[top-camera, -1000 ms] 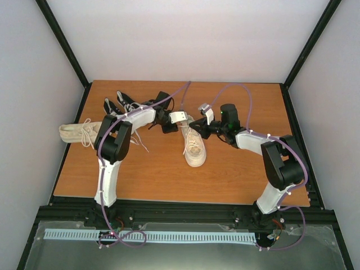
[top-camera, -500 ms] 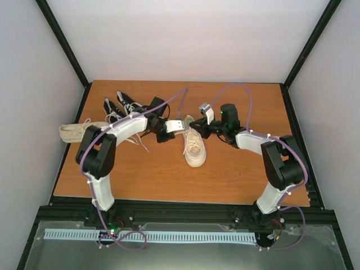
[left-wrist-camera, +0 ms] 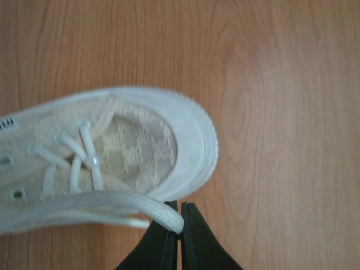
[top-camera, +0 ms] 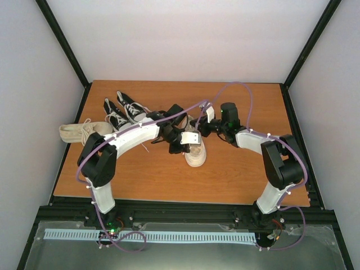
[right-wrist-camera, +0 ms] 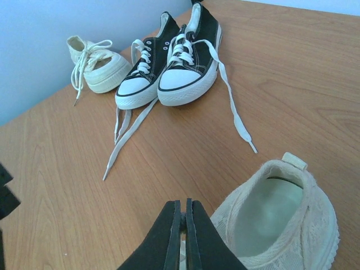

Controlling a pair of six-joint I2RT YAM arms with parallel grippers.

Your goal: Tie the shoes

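Observation:
A cream shoe [top-camera: 196, 151] lies mid-table, toe towards me. My left gripper [top-camera: 181, 145] is at its left side; in the left wrist view the gripper [left-wrist-camera: 181, 220] is shut on one pale lace end [left-wrist-camera: 152, 209] beside the shoe's toe [left-wrist-camera: 185, 140]. My right gripper [top-camera: 200, 128] is at the shoe's heel; in the right wrist view it [right-wrist-camera: 184, 211] is shut on a thin bit of lace next to the heel opening [right-wrist-camera: 275, 216]. Two black shoes [top-camera: 125, 111] stand at the back left, laces loose [right-wrist-camera: 169, 62]. A second cream shoe [top-camera: 79, 133] lies far left.
Loose white laces [right-wrist-camera: 126, 135] of the black shoes trail over the wooden table [top-camera: 242, 174] towards the middle. Black frame rails [top-camera: 180, 208] run along the table's near edge. My two arms come close together over the middle shoe.
My left arm has swung right and nearer, from the middle cream shoe's heel end towards its toe. My right arm has stayed still.

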